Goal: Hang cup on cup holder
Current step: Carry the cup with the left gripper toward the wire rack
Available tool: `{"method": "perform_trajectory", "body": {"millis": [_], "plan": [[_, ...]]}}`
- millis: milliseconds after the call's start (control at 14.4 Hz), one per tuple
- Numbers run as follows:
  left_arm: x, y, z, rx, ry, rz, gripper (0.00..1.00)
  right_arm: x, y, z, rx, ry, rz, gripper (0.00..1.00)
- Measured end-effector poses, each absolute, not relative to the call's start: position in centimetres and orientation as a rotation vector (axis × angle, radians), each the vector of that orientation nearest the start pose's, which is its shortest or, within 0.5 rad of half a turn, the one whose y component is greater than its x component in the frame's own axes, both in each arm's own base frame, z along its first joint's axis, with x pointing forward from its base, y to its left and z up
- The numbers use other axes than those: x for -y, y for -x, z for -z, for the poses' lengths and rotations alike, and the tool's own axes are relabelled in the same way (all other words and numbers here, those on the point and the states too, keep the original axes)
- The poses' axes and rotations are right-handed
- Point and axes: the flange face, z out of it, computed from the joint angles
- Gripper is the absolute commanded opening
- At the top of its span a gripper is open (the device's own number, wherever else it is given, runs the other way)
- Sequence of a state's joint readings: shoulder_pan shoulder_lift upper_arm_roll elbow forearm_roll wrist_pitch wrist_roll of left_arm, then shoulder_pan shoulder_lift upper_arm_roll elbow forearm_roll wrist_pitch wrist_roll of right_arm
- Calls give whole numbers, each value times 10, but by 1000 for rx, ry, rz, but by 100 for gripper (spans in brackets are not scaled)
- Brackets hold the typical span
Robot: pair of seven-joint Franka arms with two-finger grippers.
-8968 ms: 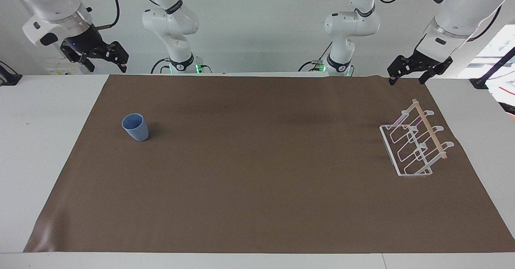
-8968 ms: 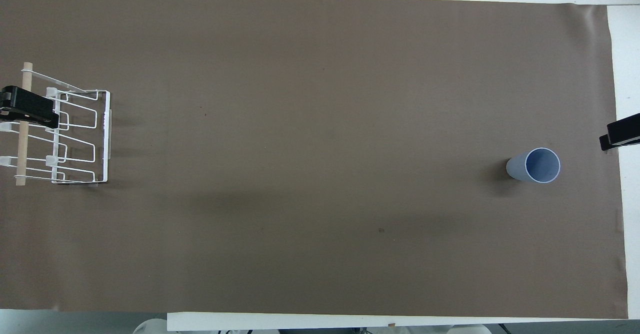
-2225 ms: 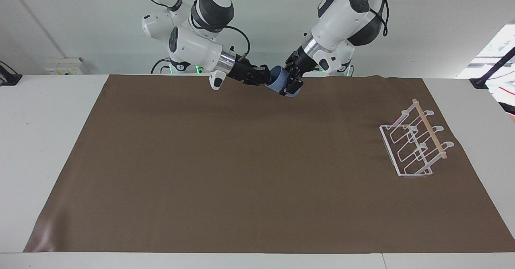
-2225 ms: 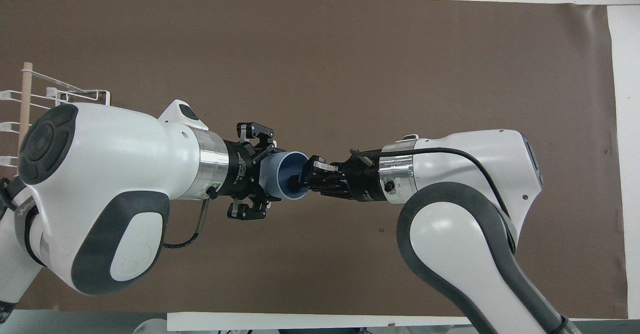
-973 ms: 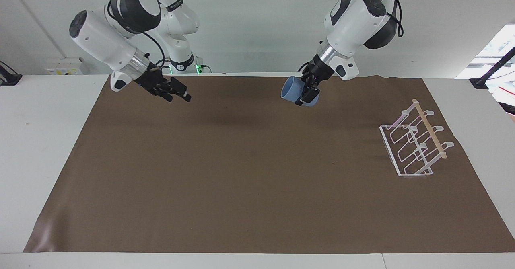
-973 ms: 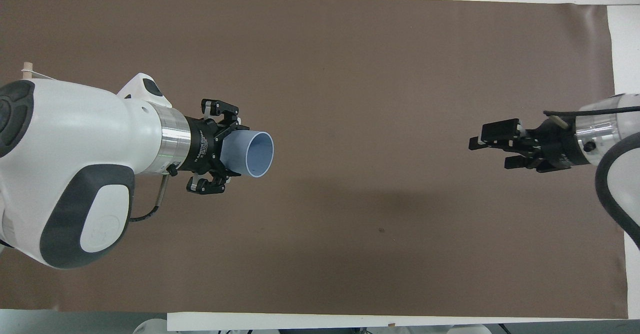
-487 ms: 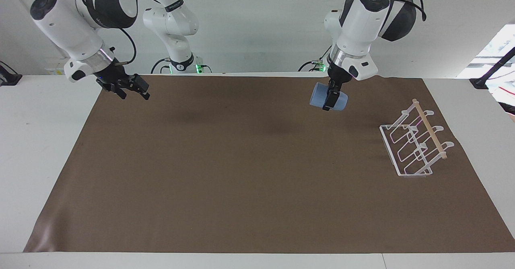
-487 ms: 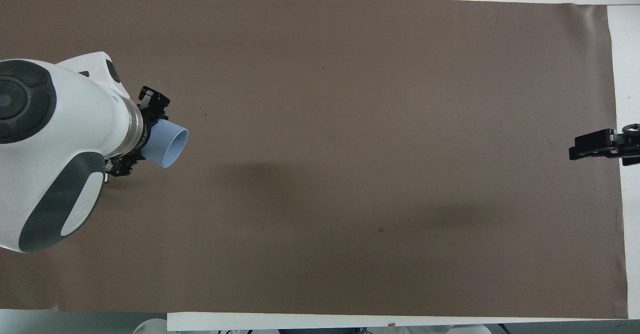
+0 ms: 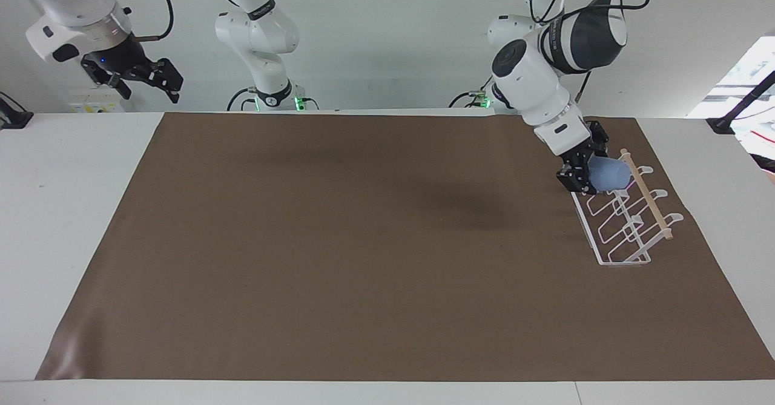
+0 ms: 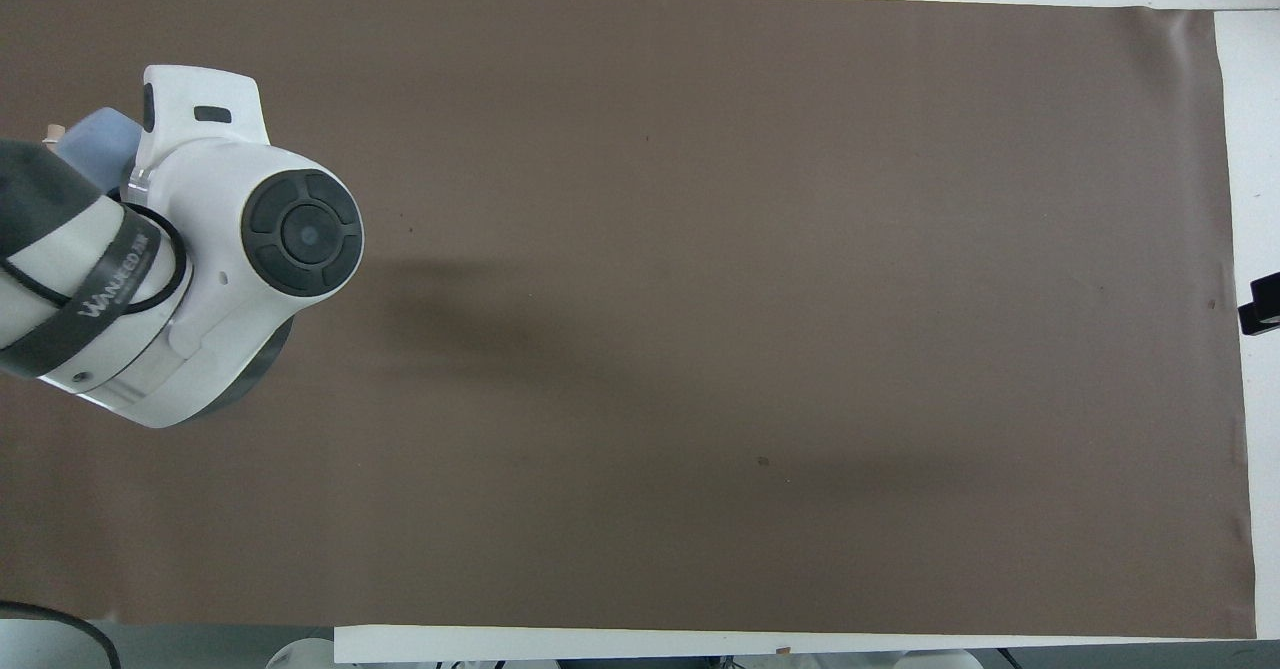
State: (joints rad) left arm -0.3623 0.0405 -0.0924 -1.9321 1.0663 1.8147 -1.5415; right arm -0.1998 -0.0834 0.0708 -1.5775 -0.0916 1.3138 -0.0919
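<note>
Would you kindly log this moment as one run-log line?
left gripper: shut on light-blue tumbler cup, at white wire cup holder | right gripper: open, waiting above table edge | hang: unconfirmed

Cup [image 9: 608,174] off the brown mat where it stood at the right arm's end; passed from my right gripper [image 9: 140,78] to my left gripper [image 9: 582,172] in mid-air. Left now carries it, lying sideways, over the cup holder [image 9: 623,217], against the dowel's end. Right pulled back, raised, waiting beside the tabletop [image 9: 72,169], fingers apart.
</note>
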Motion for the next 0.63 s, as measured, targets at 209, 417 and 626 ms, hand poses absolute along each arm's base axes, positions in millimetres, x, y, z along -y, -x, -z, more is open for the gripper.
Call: {"method": "perform_trajectory", "body": {"millis": [209,417,626], "plan": [[179,-561,-474,742,2001,1150,0,54,-502,-642,-19,3205,-313,99],[170,-577,-445,762,1894,1279,0,40,-507,-641,27,3209,-293,99],[151,-587,-418,802,1783,1341,0,58,-508,-640,-23,3201,-282,99]]}}
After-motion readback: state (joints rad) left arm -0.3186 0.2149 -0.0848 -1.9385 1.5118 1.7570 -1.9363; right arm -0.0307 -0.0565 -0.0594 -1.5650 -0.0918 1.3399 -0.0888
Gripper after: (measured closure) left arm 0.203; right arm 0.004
